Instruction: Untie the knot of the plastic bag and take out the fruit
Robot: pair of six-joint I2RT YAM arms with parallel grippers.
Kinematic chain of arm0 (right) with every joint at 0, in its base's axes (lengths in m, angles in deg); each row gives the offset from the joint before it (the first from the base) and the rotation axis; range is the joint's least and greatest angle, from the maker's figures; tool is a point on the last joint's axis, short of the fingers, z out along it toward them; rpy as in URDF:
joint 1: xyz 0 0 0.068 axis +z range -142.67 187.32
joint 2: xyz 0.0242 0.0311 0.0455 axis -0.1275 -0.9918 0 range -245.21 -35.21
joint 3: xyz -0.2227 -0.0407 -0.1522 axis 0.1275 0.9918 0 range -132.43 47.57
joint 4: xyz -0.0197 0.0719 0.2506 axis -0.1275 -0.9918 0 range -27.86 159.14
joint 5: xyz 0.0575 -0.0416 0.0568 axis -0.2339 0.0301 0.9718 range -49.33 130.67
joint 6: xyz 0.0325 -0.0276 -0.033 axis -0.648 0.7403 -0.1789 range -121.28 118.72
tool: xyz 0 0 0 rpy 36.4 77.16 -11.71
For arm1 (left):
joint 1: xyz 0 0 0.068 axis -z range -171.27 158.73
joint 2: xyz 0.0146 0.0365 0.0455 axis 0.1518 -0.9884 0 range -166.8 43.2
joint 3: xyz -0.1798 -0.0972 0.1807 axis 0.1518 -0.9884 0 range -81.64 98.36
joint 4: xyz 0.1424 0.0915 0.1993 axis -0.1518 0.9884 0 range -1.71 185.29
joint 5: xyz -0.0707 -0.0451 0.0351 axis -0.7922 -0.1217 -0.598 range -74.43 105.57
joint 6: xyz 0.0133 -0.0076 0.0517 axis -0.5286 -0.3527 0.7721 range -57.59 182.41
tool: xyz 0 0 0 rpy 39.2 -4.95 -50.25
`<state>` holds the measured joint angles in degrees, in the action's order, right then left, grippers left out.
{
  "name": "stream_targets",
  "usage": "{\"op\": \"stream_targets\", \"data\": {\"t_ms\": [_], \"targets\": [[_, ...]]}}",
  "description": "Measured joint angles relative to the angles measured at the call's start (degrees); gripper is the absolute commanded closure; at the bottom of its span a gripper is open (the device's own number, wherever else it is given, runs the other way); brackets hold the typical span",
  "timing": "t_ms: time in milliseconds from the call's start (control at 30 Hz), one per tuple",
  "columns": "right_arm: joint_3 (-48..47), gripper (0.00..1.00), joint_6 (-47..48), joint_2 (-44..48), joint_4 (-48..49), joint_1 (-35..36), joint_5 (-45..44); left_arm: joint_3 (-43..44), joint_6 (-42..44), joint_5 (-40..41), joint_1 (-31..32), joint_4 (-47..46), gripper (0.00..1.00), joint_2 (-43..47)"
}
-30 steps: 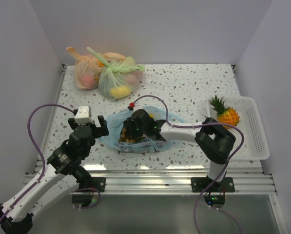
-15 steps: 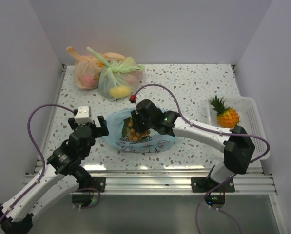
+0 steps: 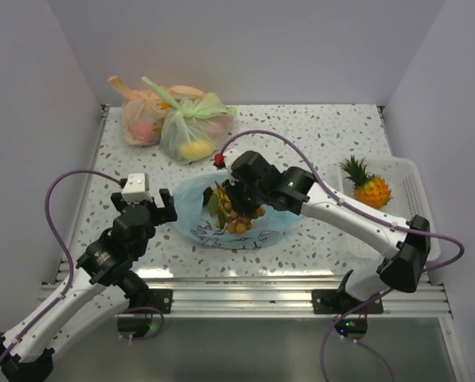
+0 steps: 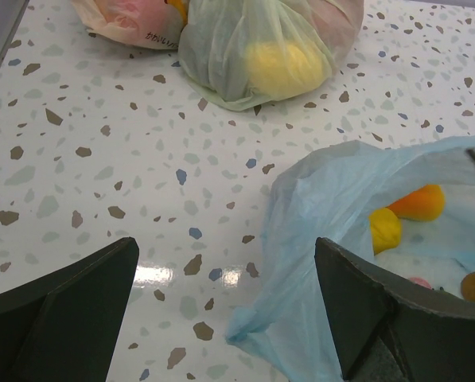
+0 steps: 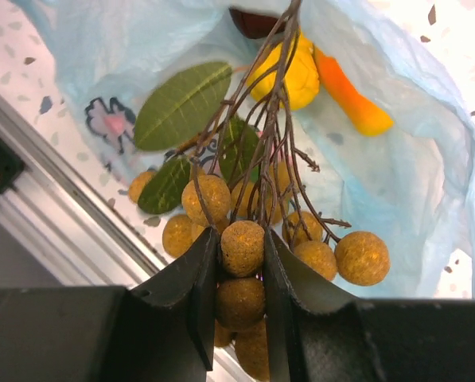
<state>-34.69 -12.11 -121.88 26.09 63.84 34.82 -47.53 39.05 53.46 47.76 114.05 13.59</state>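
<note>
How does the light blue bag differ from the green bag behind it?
The light blue bag lies open and flattened; the green bag is knotted shut and plump. The right claw grips a bunch of tan berries above the light blue bag; nothing touches the green bag. Both are thin, translucent and show fruit inside.

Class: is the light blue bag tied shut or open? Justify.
Open: the plastic bag gapes, showing yellow fruit inside; right gripper holds the berry bunch.
</note>
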Motion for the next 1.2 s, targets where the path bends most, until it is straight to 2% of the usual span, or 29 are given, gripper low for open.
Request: {"op": "stream_targets", "data": {"t_ms": [300,500,667,800,933,1067,1200], "targets": [[-7.78,1.00,3.50,5.22,-10.49,0.00,2.75,0.00,0.00,0.00,0.00,0.00,0.02,0.00],[-8.17,1.00,4.07,10.23,-13.97,-2.03,-3.17,0.00,0.00,-0.02,0.00,0.00,0.02,0.00],[-6.84,1.00,3.54,14.60,-13.46,-14.78,-12.46,0.00,0.00,-0.04,0.00,0.00,0.02,0.00],[-1.64,1.00,2.67,18.93,-11.63,-25.99,-20.63,0.00,0.00,-0.11,0.00,0.00,0.02,0.00],[3.74,1.00,1.81,22.21,-10.05,-34.36,-27.76,0.00,0.04,-0.33,0.00,-0.02,0.02,0.13],[8.31,1.00,0.33,23.87,-6.97,-40.74,-30.99,0.00,0.04,-0.48,0.00,-0.02,0.02,0.68],[13.94,1.00,-2.03,25.07,-3.19,-50.27,-31.91,0.00,0.02,-0.70,0.00,-0.02,0.02,1.36]]}}
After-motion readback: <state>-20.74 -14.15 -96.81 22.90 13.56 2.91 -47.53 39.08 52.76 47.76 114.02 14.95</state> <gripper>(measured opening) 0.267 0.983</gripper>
